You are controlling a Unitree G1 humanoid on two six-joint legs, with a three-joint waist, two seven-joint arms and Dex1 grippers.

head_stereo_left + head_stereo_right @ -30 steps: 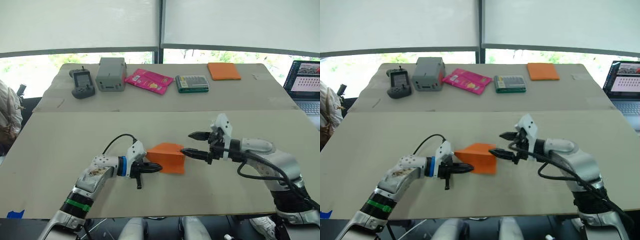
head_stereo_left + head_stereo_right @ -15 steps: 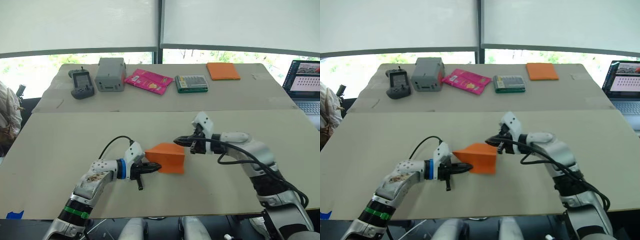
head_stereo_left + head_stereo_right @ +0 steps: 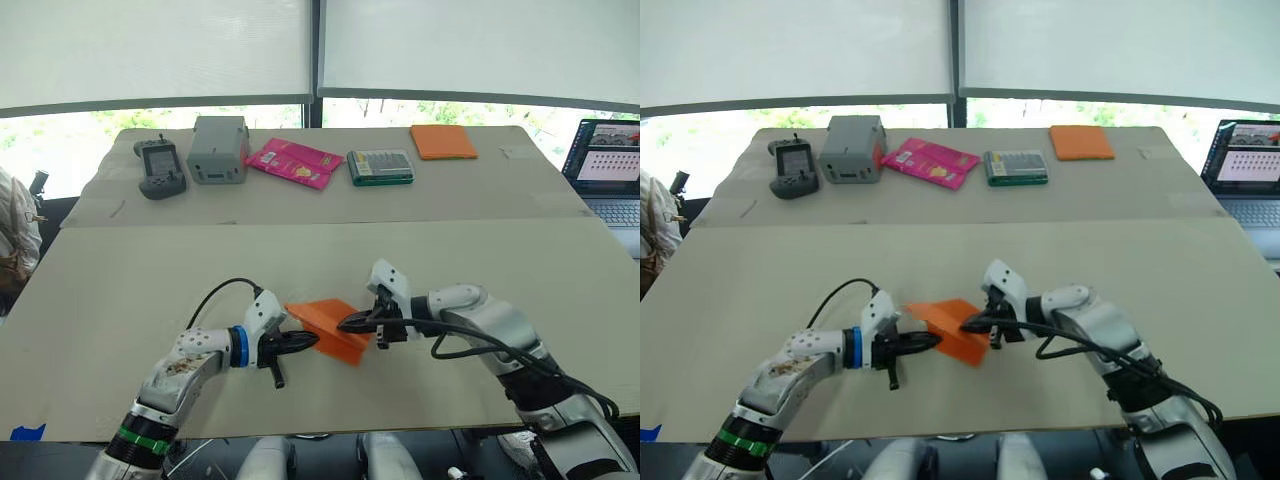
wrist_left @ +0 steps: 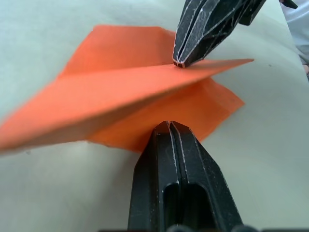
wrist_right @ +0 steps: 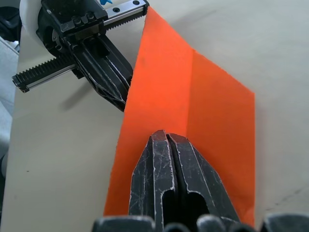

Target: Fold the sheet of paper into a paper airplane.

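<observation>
The sheet of paper [image 3: 325, 316], bright orange and partly folded, lies tilted on the near table [image 3: 120, 300] with one creased flap raised along a ridge [image 4: 120, 89]. My left gripper [image 3: 313, 339] is shut, its tip touching the paper's near edge [image 4: 169, 124]. From the other side my right gripper [image 3: 343, 324] is also shut, and its tip rests on the fold's ridge [image 5: 166, 135]. Whether either tip pinches a layer is not visible.
On the far table stand a handheld controller [image 3: 160, 167], a grey box [image 3: 220, 148], a pink packet [image 3: 297, 162], a green-edged box [image 3: 381, 166] and a thick orange pad [image 3: 443, 141]. A laptop [image 3: 605, 175] sits at the right edge.
My right gripper went from open to shut and came down left onto the paper. The paper, earlier standing like a tent, now lies lower and tilted. The left gripper stayed shut at its edge.
</observation>
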